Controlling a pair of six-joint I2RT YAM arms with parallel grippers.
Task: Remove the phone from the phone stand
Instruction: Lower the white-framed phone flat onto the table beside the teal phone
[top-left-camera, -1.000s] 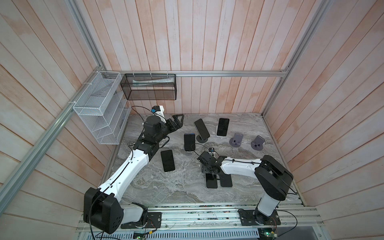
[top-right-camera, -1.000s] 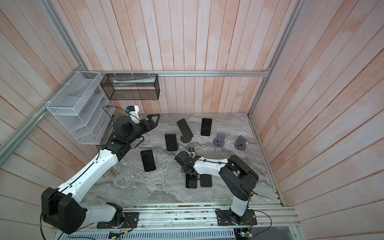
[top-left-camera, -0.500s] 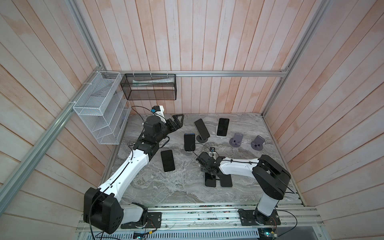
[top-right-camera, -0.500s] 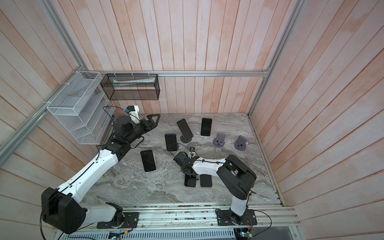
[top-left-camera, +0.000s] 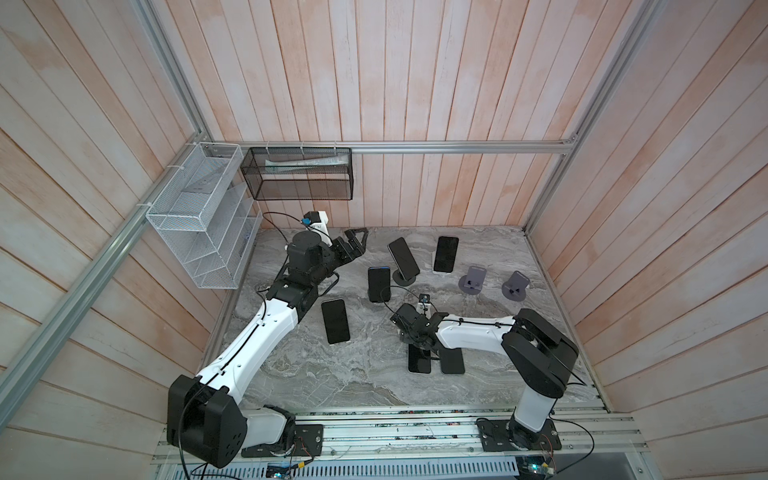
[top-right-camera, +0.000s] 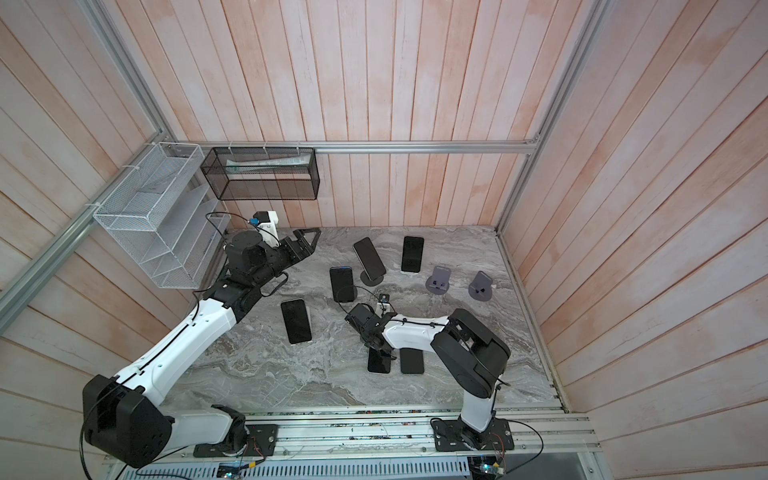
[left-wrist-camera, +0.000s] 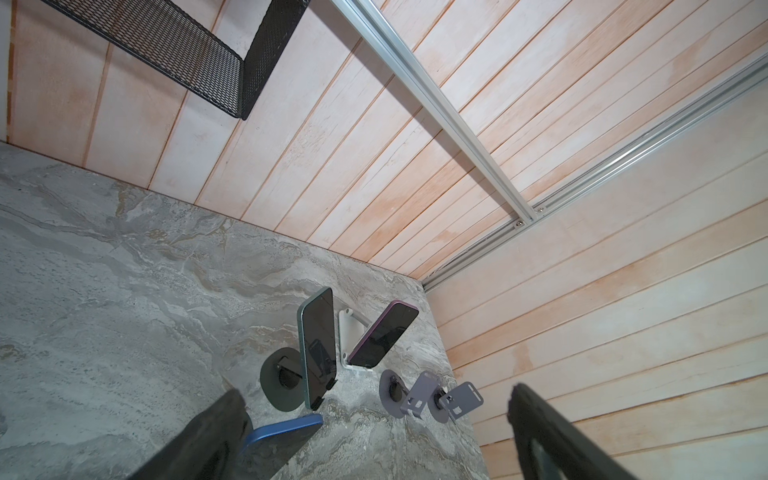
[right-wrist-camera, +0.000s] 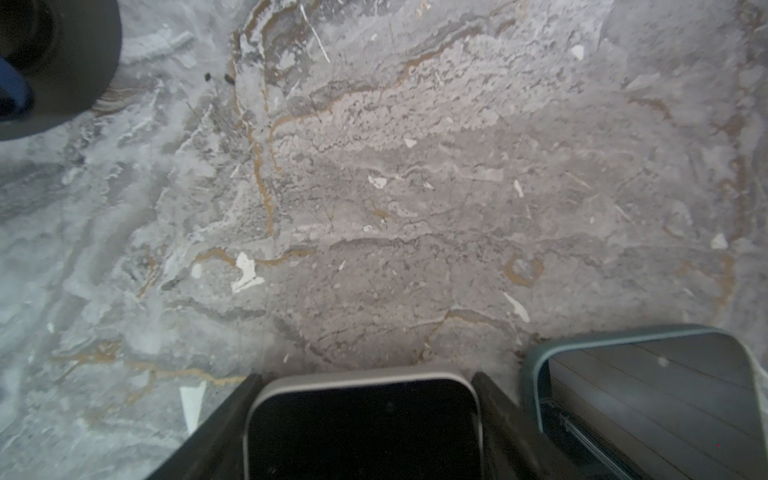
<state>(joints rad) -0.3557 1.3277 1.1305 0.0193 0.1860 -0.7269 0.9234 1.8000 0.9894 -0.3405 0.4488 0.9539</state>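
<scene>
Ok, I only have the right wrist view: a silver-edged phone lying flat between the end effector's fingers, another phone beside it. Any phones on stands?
Observer: Yes, four: a blue-cased phone, a teal-edged phone, a purple-edged phone and another phone at the left.
Operator: Any empty stands?
Observer: Two: a purple stand and a second purple stand.
Operator: Where's the left end effector?
Observer: The left end effector is open and empty, above the table near the back wall.

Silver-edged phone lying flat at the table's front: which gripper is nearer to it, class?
Right. The right gripper straddles the end of the silver-edged phone; the left gripper is far off, near the black mesh basket.
</scene>
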